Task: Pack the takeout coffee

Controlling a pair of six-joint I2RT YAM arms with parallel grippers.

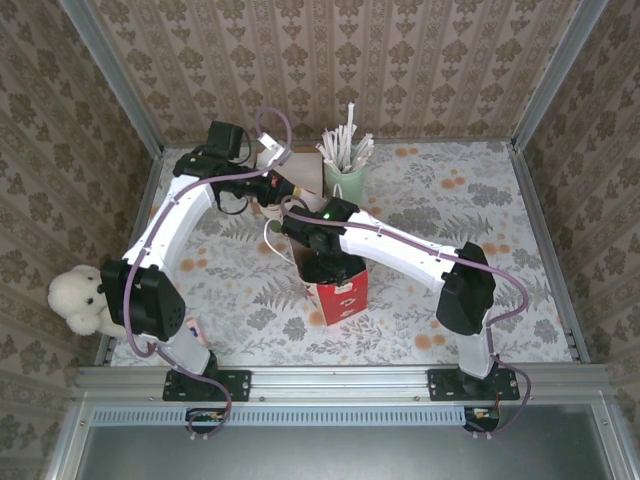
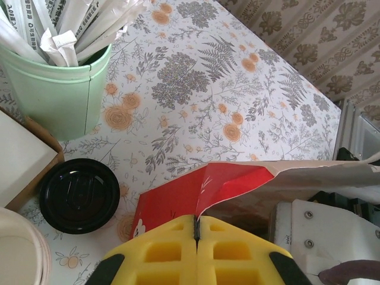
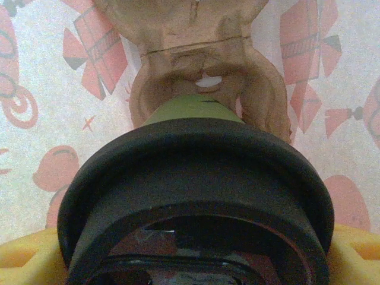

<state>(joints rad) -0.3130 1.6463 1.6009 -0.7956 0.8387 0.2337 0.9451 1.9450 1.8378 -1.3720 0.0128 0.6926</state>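
The takeout coffee [image 3: 196, 172], a dark green cup with a black lid, hangs inside the red paper bag [image 1: 340, 292]. My right gripper [image 3: 190, 258] is shut on it, with its yellow fingers [image 3: 24, 261] on either side of the lid. The cup's green wall [image 3: 190, 110] points toward the bag's folded brown bottom. My left gripper [image 2: 196, 228] is shut on the upper edge of the red bag [image 2: 178, 196] and holds its mouth open. In the top view the right wrist [image 1: 322, 240] reaches down into the bag's mouth, and the left gripper [image 1: 290, 197] is just behind the bag.
A mint cup of white wrapped straws [image 1: 345, 165] [image 2: 59, 89] stands behind the bag. A round black lid [image 2: 77, 196] lies on the floral tablecloth beside a cardboard box [image 2: 21, 160] and a cream cup rim [image 2: 18, 255]. A white plush toy [image 1: 80, 300] sits at the table's left edge.
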